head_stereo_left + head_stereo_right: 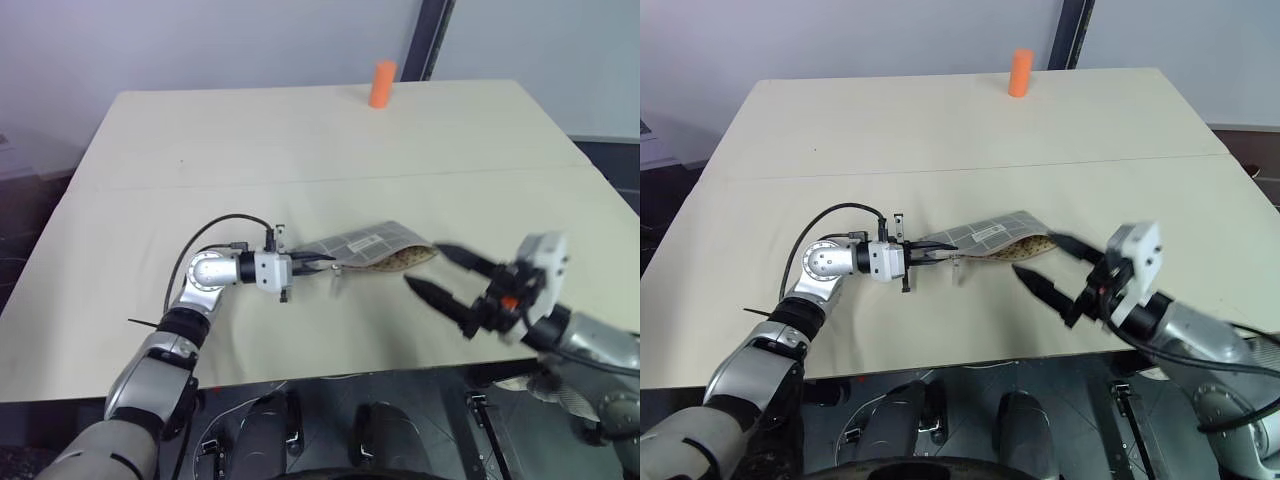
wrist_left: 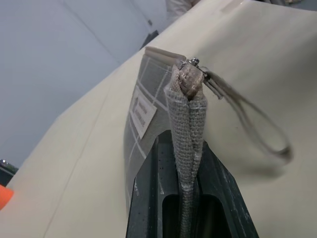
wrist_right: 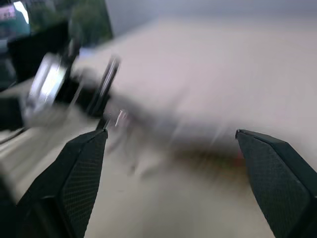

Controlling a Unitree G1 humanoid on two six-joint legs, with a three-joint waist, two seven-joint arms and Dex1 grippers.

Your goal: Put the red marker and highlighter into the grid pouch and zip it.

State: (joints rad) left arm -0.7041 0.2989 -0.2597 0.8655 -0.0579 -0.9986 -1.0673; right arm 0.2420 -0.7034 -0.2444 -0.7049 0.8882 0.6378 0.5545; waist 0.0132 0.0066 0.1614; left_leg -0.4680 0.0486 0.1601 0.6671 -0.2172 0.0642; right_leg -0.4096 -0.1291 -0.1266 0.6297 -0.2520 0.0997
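- Two arms reach over the pale beige surface [image 1: 300, 140], and we see the flat grey fabric grid pouch [image 1: 365, 243] with white grid lines and a small white label held up above the surface, about midway between the left and right edges.
- Our left gripper [image 1: 312, 263] points sideways toward the pouch, and its black fingers [image 2: 148, 198] are clenched on the pouch's left end, with the woven fabric edge pinched upright between them.
- At that pinched end we see the small metal zip pull [image 2: 190, 63] at the top of the fabric, with a thin looped cord [image 2: 257, 124] hanging from it above the surface.
- The pouch's right end is lifted and gapes slightly, showing a brownish dotted lining [image 1: 405, 259].
- Our right gripper [image 1: 450, 287] hovers just beside the pouch's right end, toward the front-right part of the surface; its fingers [image 3: 81, 173] are spread wide apart and grasp nothing.
- We cannot tell whether the red marker and the highlighter are inside the pouch.
- One thick orange cylinder [image 1: 382, 84] stands upright near the far edge, well apart from the pouch and both grippers.
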